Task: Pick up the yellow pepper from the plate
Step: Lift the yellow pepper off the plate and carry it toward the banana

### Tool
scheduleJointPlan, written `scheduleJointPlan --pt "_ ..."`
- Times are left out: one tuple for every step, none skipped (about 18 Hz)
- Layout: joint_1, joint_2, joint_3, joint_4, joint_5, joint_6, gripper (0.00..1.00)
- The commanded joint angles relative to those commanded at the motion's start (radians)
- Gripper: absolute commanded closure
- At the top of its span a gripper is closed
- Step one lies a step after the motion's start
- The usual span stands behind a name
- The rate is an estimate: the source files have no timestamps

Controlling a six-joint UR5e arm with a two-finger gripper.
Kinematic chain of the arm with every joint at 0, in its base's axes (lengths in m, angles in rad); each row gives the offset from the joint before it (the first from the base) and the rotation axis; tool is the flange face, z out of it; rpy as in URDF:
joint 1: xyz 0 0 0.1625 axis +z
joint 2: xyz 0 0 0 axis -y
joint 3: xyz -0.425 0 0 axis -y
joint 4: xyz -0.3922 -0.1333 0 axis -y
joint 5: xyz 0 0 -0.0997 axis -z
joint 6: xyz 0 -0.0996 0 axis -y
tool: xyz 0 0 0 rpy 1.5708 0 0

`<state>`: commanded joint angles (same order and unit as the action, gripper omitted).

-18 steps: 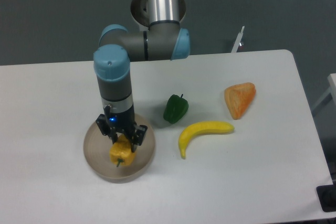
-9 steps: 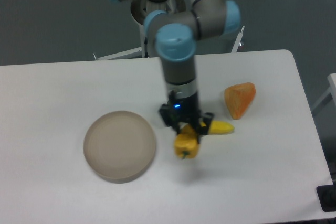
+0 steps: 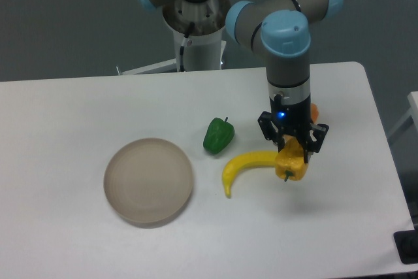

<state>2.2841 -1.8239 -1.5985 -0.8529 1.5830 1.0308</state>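
Observation:
My gripper (image 3: 292, 155) is shut on the yellow pepper (image 3: 291, 165) and holds it in the air over the right part of the table, just right of the banana's upper end. The pepper hangs stem down between the fingers. The beige plate (image 3: 149, 181) lies at the left of the table with nothing on it, far from the gripper.
A green pepper (image 3: 217, 136) stands mid-table. A yellow banana (image 3: 241, 166) lies just left of the held pepper. An orange wedge piece (image 3: 314, 112) is mostly hidden behind the arm's wrist. The table's right edge is near.
The arm has carried the yellow pepper off the plate and rightward across the table, past the green pepper and banana. The plate is left bare.

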Motion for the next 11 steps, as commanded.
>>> scheduleJointPlan --pt "0.000 0.000 0.006 0.000 -0.001 0.000 0.56" --pt "0.002 0.000 0.006 0.000 -0.003 0.000 0.56" --pt "0.003 0.000 0.006 0.000 -0.005 0.000 0.56" --pt "0.002 0.000 0.008 0.000 -0.003 0.000 0.56" --pt "0.003 -0.002 0.009 0.002 -0.005 0.000 0.56" --pt "0.002 -0.002 0.008 0.002 -0.002 0.000 0.56" --pt "0.002 -0.003 0.009 0.002 0.000 -0.002 0.56" --pt "0.002 -0.003 0.014 0.002 0.000 -0.002 0.56" --pt "0.002 -0.003 0.014 0.002 0.000 -0.002 0.56" --pt "0.002 -0.005 0.015 0.002 0.000 -0.002 0.56" --pt "0.002 -0.006 0.020 0.002 -0.001 -0.003 0.56"
